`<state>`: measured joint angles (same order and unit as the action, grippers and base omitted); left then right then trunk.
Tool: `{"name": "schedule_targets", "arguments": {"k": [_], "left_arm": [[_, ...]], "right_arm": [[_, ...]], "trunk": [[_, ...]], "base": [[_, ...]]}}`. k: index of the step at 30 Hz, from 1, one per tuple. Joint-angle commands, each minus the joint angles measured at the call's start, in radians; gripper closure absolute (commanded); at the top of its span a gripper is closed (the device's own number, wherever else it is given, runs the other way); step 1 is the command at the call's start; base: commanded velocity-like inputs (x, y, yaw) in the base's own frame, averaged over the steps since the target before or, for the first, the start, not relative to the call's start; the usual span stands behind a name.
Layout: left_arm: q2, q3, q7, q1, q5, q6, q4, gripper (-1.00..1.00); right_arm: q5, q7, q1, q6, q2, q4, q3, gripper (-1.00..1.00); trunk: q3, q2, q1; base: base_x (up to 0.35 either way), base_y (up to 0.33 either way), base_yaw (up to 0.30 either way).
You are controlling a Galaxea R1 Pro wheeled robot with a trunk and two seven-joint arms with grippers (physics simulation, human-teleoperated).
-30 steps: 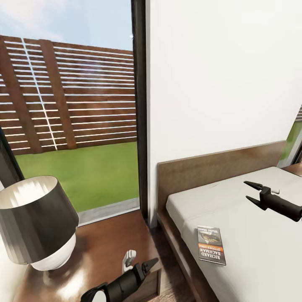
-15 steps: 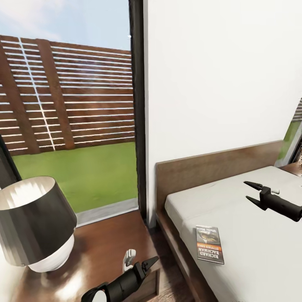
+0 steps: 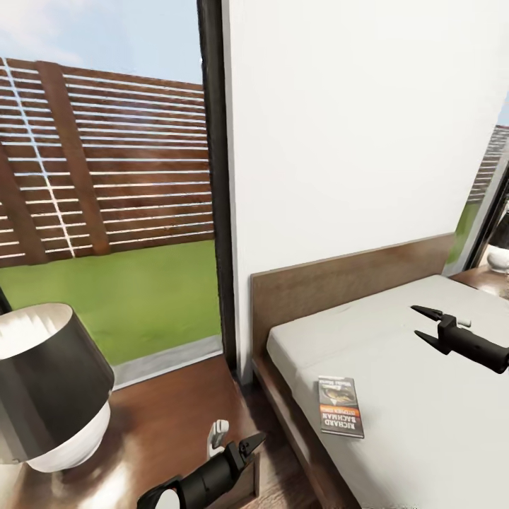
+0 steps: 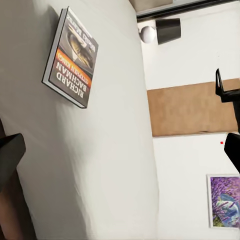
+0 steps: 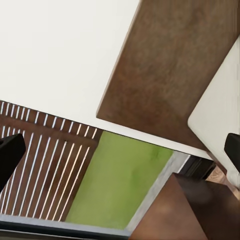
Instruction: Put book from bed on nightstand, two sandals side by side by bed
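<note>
Head view, book point(image 3: 340, 406) on bed point(image 3: 424, 424), apart from right pincer point(image 3: 420, 323)

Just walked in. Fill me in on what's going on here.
The robot stands at the head corner of the bed, between it and the nightstand with the lamp. The book lies flat on the mattress near the bed's edge, untouched. The right gripper hangs open above the mattress, beyond the book, holding nothing. The left gripper is open and empty at the nightstand's front corner. The book is not yet picked up.
</note>
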<state>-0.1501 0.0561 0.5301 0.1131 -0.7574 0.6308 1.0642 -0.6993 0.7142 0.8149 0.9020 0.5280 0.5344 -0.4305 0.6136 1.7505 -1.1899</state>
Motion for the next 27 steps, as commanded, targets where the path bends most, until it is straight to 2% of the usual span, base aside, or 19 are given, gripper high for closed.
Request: {"name": "schedule_targets", "arguments": {"k": [1, 15, 21, 27], "left_arm": [[0.0, -0.001, -0.001, 0.0, -0.006, 0.007, 0.0, -1.0], [0.002, -0.002, -0.003, 0.0, -0.005, 0.006, -0.002, -1.0], [0.005, -0.006, -0.005, 0.0, -0.004, 0.004, -0.029, -1.0], [0.006, -0.009, -0.005, 0.0, -0.004, -0.03, -0.042, -1.0]], "right_arm": [[0.004, 0.004, 0.001, 0.005, 0.0, -0.001, -0.004, -1.0], [0.004, 0.004, 0.001, 0.005, 0.0, -0.001, -0.004, -1.0], [0.004, 0.004, 0.001, 0.005, 0.0, -0.001, -0.004, -1.0], [0.004, 0.004, 0.001, 0.005, 0.0, -0.001, -0.004, -1.0]], "trunk": [[0.001, 0.001, 0.0], [0.001, 0.001, 0.0], [0.001, 0.001, 0.0], [0.001, 0.001, 0.0]], "base": [[0.0, 0.0, -0.078], [0.0, 0.0, -0.018], [0.0, 0.0, -0.001], [0.0, 0.0, 0.0]]}}
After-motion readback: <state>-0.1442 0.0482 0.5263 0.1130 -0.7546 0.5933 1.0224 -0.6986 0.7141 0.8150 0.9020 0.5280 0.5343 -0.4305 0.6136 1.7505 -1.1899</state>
